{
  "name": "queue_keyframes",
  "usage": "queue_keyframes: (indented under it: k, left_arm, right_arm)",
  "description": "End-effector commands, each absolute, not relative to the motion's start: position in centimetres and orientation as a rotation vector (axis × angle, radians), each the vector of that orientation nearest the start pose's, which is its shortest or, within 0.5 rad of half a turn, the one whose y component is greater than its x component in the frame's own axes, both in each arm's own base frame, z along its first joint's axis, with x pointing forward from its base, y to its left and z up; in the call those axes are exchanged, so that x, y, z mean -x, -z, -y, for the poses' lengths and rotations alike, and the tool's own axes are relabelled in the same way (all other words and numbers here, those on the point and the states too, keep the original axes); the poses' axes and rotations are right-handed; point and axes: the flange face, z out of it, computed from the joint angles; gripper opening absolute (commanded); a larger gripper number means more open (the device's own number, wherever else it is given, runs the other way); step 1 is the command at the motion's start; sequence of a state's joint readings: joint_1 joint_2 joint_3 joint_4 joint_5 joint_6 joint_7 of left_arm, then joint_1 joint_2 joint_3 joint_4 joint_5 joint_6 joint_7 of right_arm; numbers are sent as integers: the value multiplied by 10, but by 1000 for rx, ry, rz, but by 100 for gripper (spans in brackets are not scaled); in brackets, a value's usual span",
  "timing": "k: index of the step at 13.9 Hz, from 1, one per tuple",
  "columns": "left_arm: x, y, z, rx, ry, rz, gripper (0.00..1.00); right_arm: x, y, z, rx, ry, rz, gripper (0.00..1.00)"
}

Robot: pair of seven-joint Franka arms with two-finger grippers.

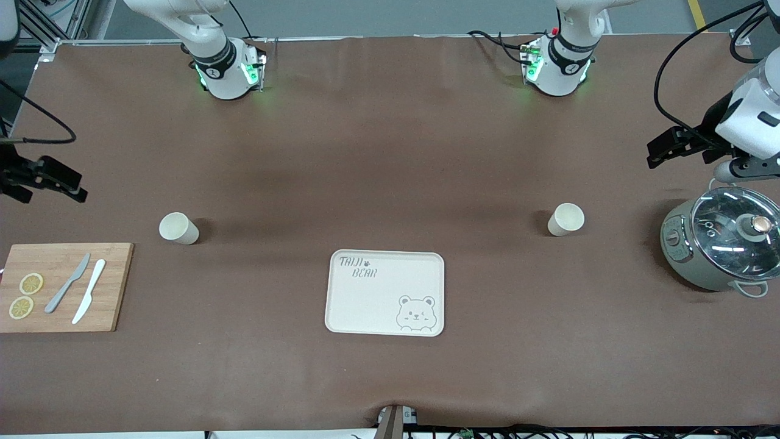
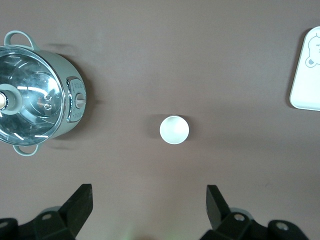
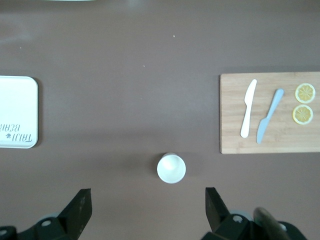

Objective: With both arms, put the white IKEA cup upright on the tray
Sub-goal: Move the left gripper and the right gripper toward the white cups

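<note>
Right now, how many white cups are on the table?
2. One cup stands upright near the cutting board, toward the right arm's end; the other cup stands upright near the cooker, toward the left arm's end. None seems hidden.

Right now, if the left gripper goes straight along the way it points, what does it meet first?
Probably the white cup: the left gripper, open, has it centred ahead between its fingers. Depth is unclear.

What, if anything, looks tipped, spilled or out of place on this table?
Nothing stands out. Both white cups stand upright on the table, the tray lies flat and bare between them, and nothing is spilled.
</note>
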State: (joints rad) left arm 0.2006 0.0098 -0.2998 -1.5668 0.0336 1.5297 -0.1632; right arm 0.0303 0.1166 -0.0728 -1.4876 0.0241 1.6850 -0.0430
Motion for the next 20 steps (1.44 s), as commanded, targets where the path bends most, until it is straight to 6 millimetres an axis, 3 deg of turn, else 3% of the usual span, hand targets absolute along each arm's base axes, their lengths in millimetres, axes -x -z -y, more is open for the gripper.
queue_keyframes:
  k: [1, 9, 11, 14, 15, 17, 20]
  left_arm:
    - [-550, -621, 52, 3079, -68, 83, 100]
    - [-557, -617, 45, 3082, -72, 116, 100]
    - [-573, -625, 35, 3099, -32, 140, 100]
    - [-576, -615, 32, 3095, -64, 149, 100]
    - [-577, -608, 32, 3092, -87, 150, 100]
    - [-587, -568, 29, 3091, -199, 148, 100]
    - [-587, -514, 31, 3079, -310, 132, 100]
  right_arm:
    - [-610, -601, 8, 3130, 135, 20, 100]
    - [-600, -589, 13, 3062, -25, -7, 100]
    - [-599, -586, 30, 3059, -48, -44, 100]
    - [-608, -566, 60, 3057, -78, -114, 100]
    - [-609, -561, 65, 3058, -87, -124, 100]
    - [-611, -550, 85, 3054, -104, -135, 100]
    - [-612, -529, 89, 3063, -180, -145, 100]
